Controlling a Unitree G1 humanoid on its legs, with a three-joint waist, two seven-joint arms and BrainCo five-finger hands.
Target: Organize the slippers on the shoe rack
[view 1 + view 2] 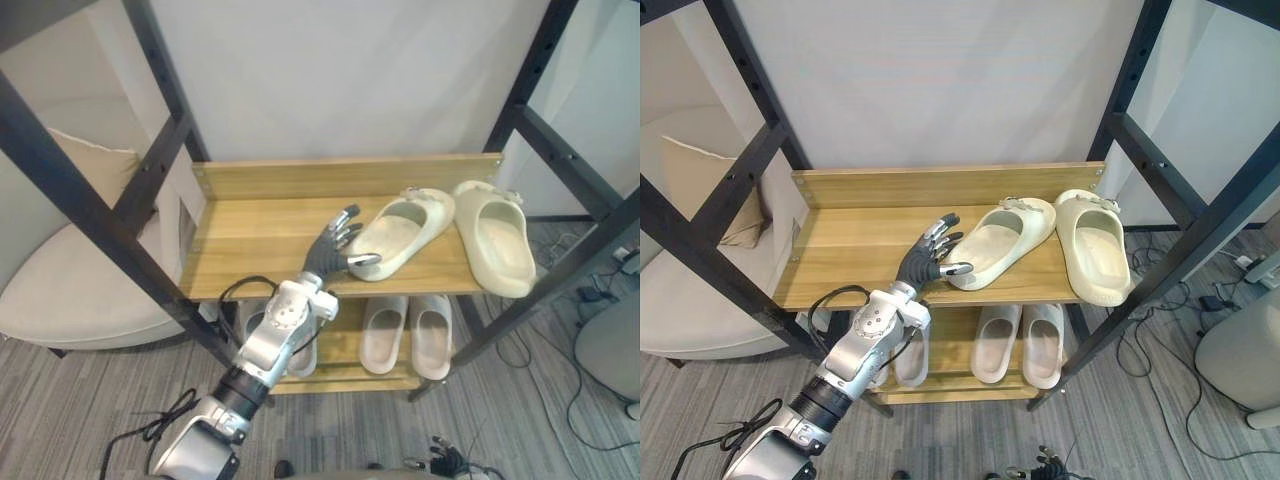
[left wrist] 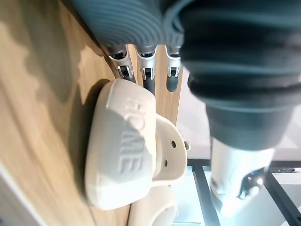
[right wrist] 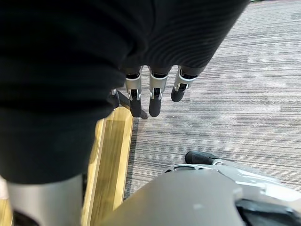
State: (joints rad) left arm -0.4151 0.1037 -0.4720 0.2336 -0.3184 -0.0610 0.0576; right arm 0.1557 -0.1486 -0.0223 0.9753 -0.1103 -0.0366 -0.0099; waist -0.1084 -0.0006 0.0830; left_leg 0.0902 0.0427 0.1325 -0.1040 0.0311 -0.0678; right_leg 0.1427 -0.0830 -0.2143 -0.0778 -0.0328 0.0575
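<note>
- White wall backs a wooden shoe rack in a black frame; a cushioned chair sits off to the left hand's outer side, on grey carpet.
- Left hand reaches over the top shelf, fingers straight and spread, curled round nothing.
- Near slipper lies just past the fingertips, skewed across the shelf. Its near end appears to touch the thumb and fingers, which suits a nudge, not a lift.
- Far slipper lies beyond the near one and away from the hand. It points straight back, its front end overhanging the shelf edge. The two meet at the back and splay apart at the front.
- My reading: the step in hand is to swing the skewed slipper round until it is parallel with its mate, so an open, flat hand makes sense.
- Below the hand, a white pair sits neatly side by side on the lower shelf. Two more slippers show partly under the forearm.
- Risk, as I judge it: a push too far could slide the far slipper off the front edge.
- Right hand hangs idle over the carpet, fingers relaxed and empty.
</note>
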